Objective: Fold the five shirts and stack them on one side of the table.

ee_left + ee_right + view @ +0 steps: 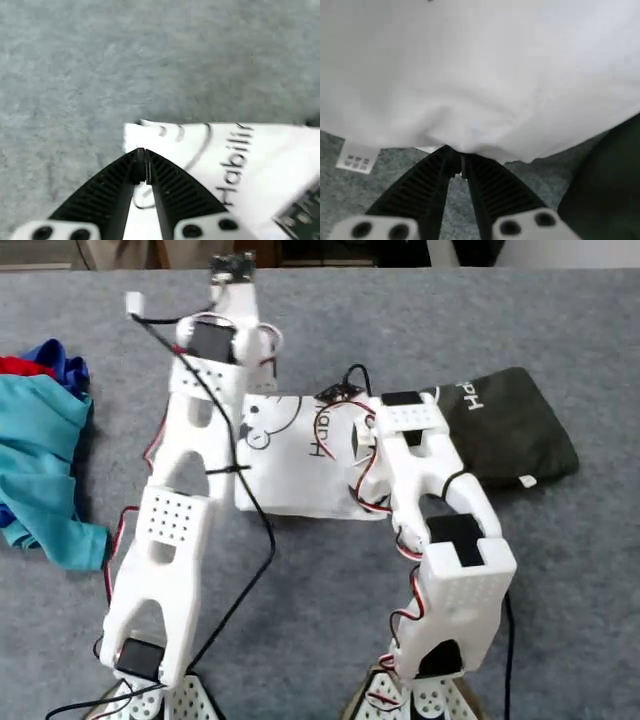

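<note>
Pinching at the cloth, the right claw (461,161) has its jaws drawn together on the near hem of the white shirt (485,75), and the fabric puckers into the tips, so I judge it has hold of that edge. A small sewn label (357,160) hangs from the hem just beside it.

The left claw (141,159) is closed too, its tips over a corner of the same shirt, close to the printed lettering. Whether any cloth is nipped between them I cannot tell.

With one claw at the near hem and the other over a far corner, the arms do not seem placed to carry one edge over together, which would keep the fold square rather than dragging it askew.

From above, the white shirt lies partly folded on the grey worktop (320,640), between and beneath the two arms.

Touching its edge on the right arm's side lies a dark shirt (510,435), already folded into a neat block. It looks like the start of the stack.

Well apart on the left arm's side, a loose heap waits: a teal shirt (40,460) spread over a blue one (62,360) and a red one (20,367), all unfolded. The worktop carries every shirt directly, so most of the task remains.
</note>
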Controlling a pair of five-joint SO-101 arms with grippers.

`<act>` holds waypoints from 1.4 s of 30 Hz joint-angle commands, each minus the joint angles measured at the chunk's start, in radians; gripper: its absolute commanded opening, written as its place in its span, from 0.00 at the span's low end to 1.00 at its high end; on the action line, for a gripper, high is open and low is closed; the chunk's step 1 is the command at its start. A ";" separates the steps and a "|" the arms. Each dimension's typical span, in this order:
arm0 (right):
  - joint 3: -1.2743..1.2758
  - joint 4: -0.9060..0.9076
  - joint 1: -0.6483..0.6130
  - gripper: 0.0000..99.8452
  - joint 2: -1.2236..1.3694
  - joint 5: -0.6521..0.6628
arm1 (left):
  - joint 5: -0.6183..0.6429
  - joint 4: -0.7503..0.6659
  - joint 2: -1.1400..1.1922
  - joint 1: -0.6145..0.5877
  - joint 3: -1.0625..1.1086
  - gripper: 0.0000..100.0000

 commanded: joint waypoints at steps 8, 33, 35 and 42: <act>-0.007 -0.038 0.012 0.00 0.015 -0.017 | 0.011 -0.241 0.113 -0.069 0.250 0.02; -0.539 0.361 0.001 0.00 -0.308 0.032 | -0.103 0.023 -0.087 -0.123 0.021 0.02; -0.631 0.364 0.001 0.00 -0.265 0.031 | -0.107 0.023 -0.150 -0.126 0.104 0.02; -0.957 0.310 -0.004 0.00 0.097 0.037 | -0.115 0.023 -0.582 -0.074 0.738 0.02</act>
